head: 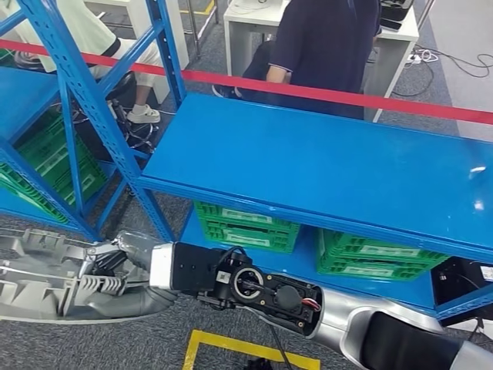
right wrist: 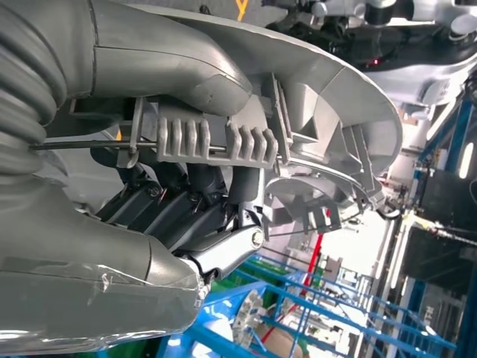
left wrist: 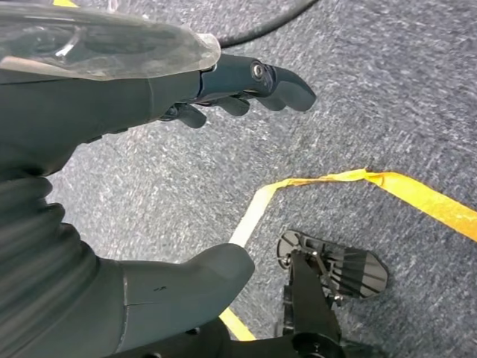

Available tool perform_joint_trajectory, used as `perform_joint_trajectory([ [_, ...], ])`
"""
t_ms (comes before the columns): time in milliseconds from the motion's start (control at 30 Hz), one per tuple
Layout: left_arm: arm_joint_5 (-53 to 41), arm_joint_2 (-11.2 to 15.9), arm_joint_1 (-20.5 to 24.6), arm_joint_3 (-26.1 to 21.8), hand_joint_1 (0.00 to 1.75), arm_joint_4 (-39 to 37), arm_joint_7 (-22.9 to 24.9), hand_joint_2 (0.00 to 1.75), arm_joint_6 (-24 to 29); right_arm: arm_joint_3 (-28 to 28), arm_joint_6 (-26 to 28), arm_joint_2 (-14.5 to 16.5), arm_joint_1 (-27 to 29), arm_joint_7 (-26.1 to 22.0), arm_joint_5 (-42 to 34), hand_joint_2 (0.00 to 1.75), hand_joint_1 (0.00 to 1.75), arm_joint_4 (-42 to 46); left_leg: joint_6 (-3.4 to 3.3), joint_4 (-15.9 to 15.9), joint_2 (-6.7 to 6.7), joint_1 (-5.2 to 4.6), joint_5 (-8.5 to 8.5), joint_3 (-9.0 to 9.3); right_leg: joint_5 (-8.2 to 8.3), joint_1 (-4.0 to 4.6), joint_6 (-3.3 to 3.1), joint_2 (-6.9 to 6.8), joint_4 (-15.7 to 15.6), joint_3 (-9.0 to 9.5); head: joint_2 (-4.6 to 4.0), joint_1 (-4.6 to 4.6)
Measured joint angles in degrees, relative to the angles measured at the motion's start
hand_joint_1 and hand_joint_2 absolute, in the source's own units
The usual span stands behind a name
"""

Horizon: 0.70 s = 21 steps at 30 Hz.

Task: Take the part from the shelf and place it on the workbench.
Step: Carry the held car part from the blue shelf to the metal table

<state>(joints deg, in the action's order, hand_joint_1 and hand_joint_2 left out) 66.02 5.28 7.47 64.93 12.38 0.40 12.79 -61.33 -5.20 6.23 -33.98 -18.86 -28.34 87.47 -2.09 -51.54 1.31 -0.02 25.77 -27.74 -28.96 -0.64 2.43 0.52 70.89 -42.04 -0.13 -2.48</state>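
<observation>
Part [head: 52, 277]: large grey ribbed plastic moulding, low at the robot's left front above grey carpet, held in the right hand [head: 119, 266], whose dark fingers [right wrist: 168, 212] are clamped on its ribs. Left hand [left wrist: 141, 171]: hanging over carpet and yellow floor tape [left wrist: 360, 183], fingers apart, holding nothing. Blue shelf [head: 326, 166] ahead; green crates [head: 247, 227] beneath it.

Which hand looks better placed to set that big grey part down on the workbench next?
The right hand, I'd guess: its fingers already grip the grey part beside the blue shelf. The left hand hangs over the carpet, holding nothing.
</observation>
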Motion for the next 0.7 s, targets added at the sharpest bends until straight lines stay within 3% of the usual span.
perform_joint_trajectory([
  [33,0.2,0.0,-0.1,0.0,0.00,0.0,0.0,1.75,0.0,0.0,-0.3,0.0,0.0,0.0,0.0,1.75,1.69,-0.1,0.16,-0.1,0.18,0.15,0.12,0.05,0.41,-0.22,0.22,-0.02,0.4,-0.03,0.00,-0.02],
  [67,0.4,0.0,-0.2,0.0,0.00,0.0,-0.1,1.75,0.0,-0.1,-0.7,0.0,0.0,0.0,0.0,1.75,1.69,-0.2,0.45,-0.2,0.47,0.38,0.31,0.16,1.94,-0.44,0.46,-0.03,-1.9,1.24,0.00,-0.04],
  [100,0.5,0.0,-0.3,0.0,0.00,0.0,-0.2,1.75,0.1,-0.1,-1.0,0.0,0.0,-0.1,0.0,1.75,1.69,-0.3,0.85,-0.5,0.79,0.65,0.62,0.29,4.00,-0.70,0.73,0.12,-6.1,3.44,0.00,-0.11],
  [167,0.7,0.1,-0.4,0.0,0.00,0.0,-0.4,1.75,0.3,-0.1,-1.4,0.0,0.0,-0.2,-0.1,1.75,1.69,-0.4,1.79,-1.3,1.34,0.95,1.31,0.15,6.10,-0.96,0.95,1.06,-13.5,7.43,0.00,-0.35],
  [233,0.9,0.1,-0.4,0.0,0.00,0.0,-0.6,1.75,0.4,-0.2,-1.7,0.1,-0.1,-0.3,-0.2,1.75,1.69,-0.5,2.60,-1.7,1.70,1.11,1.64,-0.26,5.66,-0.72,0.30,1.66,-15.5,8.53,0.00,-0.42],
  [333,1.3,0.1,-0.6,0.0,0.00,0.0,-0.7,1.75,0.6,-0.2,-2.1,0.4,-0.1,-0.3,-0.4,1.75,1.69,-0.8,3.54,-2.3,1.45,1.47,2.27,-0.53,5.44,-0.51,-1.17,1.00,-15.7,8.77,0.00,-0.10],
  [400,1.5,0.1,-0.6,0.0,0.00,0.0,-0.7,1.75,0.6,-0.2,-2.3,0.6,-0.2,-0.3,-0.6,1.75,1.69,-0.9,3.97,-7.5,0.20,1.49,4.74,-3.13,5.32,-0.54,-1.86,0.34,-16.0,9.12,0.00,0.52],
  [467,1.7,0.1,-0.5,0.0,0.00,0.0,-0.7,1.75,0.6,-0.2,-2.7,0.7,-0.3,-0.5,-0.7,1.75,1.69,-1.2,4.20,-16.3,-0.57,1.48,7.90,-8.21,5.10,-0.27,-2.28,-0.36,-16.0,9.22,0.00,1.01],
  [500,1.8,0.1,-0.5,0.0,0.00,0.0,-0.7,1.75,0.6,-0.2,-2.9,0.7,-0.3,-0.5,-0.7,1.75,1.69,-1.3,4.21,-19.4,-0.66,1.47,8.50,-10.29,5.01,-0.11,-2.40,-0.67,-16.0,9.30,0.00,1.05],
  [533,2.0,0.1,-0.6,0.0,0.00,0.0,-0.7,1.75,0.6,-0.2,-3.0,0.8,-0.3,-0.6,-0.8,1.75,1.69,-1.5,4.12,-20.3,-0.70,1.46,7.92,-11.29,4.90,0.02,-2.50,-0.93,-16.0,9.42,0.00,1.07],
  [567,2.1,0.2,-0.7,0.0,0.00,0.0,-0.7,1.75,0.7,-0.3,-3.2,0.8,-0.3,-0.6,-0.9,1.75,1.69,-1.6,3.93,-18.7,-0.77,1.43,6.25,-11.02,4.80,0.12,-2.54,-1.14,-16.0,9.58,0.00,1.09],
  [633,2.3,0.2,-0.7,0.0,0.00,0.0,-0.7,1.75,0.9,-0.3,-3.6,0.9,-0.4,-0.7,-1.0,1.75,1.69,-1.9,3.28,-10.3,-1.50,1.18,1.55,-7.66,4.59,0.25,-2.47,-1.48,-16.0,9.96,0.00,1.12],
  [700,2.4,0.3,-0.6,0.0,0.00,0.0,-0.7,1.75,1.0,-0.3,-3.9,1.1,-0.4,-0.9,-1.0,1.75,1.69,-2.1,2.71,-3.9,-2.18,0.69,-1.10,-4.92,4.36,0.46,-2.12,-1.72,-15.9,10.16,0.00,1.13],
])
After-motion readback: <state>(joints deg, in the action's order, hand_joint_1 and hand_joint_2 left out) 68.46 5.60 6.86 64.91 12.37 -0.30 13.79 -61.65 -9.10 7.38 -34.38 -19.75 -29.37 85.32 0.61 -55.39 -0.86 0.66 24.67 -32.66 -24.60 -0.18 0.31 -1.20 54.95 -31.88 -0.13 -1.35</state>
